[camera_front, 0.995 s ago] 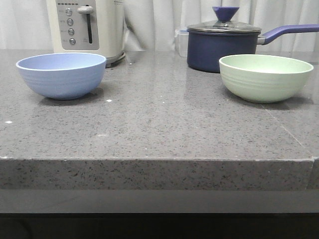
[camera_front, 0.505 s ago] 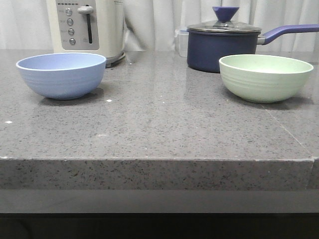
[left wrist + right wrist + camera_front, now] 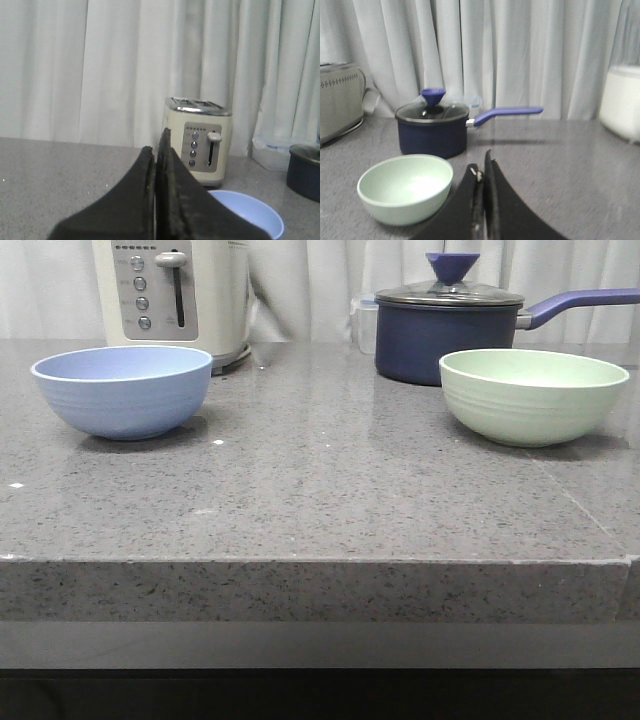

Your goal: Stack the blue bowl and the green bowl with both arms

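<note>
blue bowl (image 3: 122,391): far left of the surface (image 3: 320,510), nearer the left tool (image 3: 156,160), fingers closed, empty.
green bowl (image 3: 533,395): far right, nearer the right tool (image 3: 482,172), closed, empty.

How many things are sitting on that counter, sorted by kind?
Bowls: 2, the blue bowl and the green bowl
Saucepans with lid: 1, the navy saucepan
Toasters: 1, the cream toaster
Clear plastic containers: 1, the container behind the saucepan
White appliances: 1, the white appliance, too blurred to identify
Total: 6
</note>
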`<state>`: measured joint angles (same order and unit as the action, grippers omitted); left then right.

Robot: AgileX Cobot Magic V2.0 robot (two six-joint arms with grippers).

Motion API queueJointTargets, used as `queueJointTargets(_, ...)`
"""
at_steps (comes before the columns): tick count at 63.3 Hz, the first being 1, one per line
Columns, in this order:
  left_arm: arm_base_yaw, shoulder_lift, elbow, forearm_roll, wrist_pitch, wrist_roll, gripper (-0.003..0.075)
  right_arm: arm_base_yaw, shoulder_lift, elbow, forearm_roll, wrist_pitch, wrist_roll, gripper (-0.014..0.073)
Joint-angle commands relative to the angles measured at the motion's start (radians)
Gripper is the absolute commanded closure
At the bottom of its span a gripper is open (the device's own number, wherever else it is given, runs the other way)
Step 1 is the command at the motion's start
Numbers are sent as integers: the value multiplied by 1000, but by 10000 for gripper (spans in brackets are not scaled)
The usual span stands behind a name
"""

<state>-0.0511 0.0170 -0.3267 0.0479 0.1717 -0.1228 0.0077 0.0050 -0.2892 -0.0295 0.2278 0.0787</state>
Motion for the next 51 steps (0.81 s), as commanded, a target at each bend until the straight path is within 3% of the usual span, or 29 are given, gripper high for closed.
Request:
queueJointTargets(1,1,71,-135,-8,23,-5,740,-6,74,-140,-51,25,-17,650)
queueJointTargets(19,1,366,-372,-8,233,-5,740,-6,381,-387,-50,300,-17,650)
queueJointTargets(51,1,622,-362,-10,291,-5,740,-6,673,-388,-45,347,-17,645)
